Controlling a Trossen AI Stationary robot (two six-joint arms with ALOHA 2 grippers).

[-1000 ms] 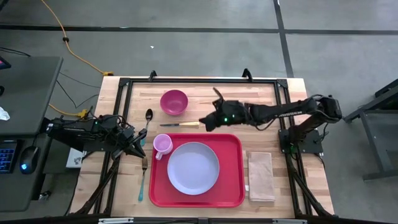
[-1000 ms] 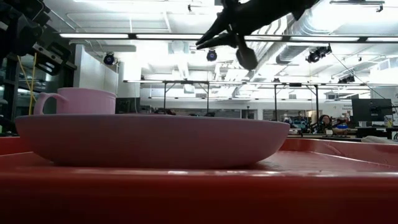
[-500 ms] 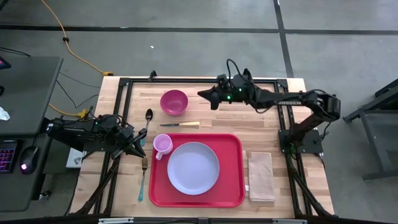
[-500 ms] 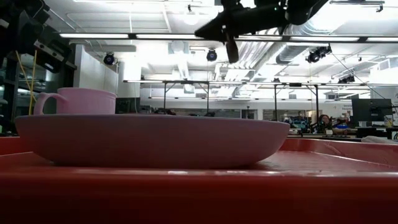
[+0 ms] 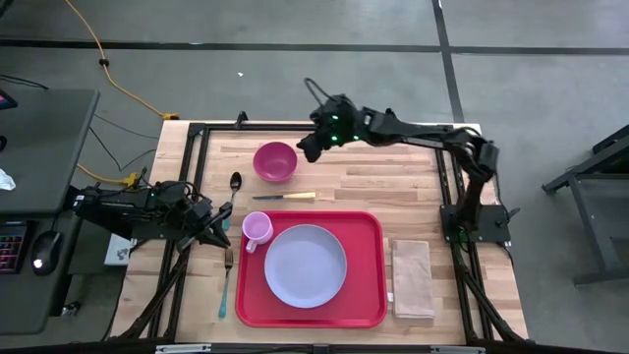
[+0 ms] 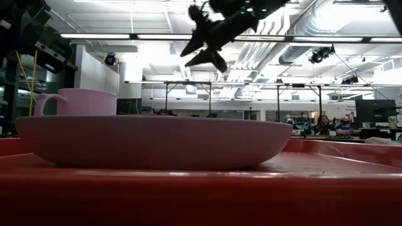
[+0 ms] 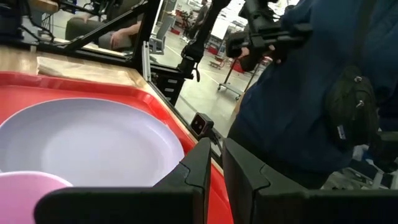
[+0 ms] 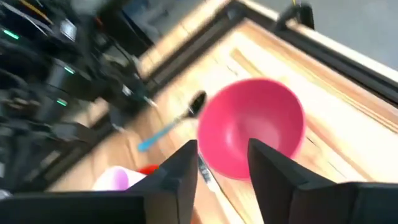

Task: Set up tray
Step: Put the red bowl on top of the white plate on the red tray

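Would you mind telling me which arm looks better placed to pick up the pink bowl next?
The right. Its open gripper hovers beside the pink bowl at the table's far edge, and its wrist view looks down on it at a slant. The left gripper sits by the pink cup, at the red tray's left edge.

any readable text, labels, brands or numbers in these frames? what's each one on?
None can be read.
Right arm: no lettering legible on its links in the high view.
Bag strap tag on the person beside the table: a pale label, too small to read.
Small tag at the table frame: blurred.
Tray, plate, cup, bowl, napkin: no print visible.
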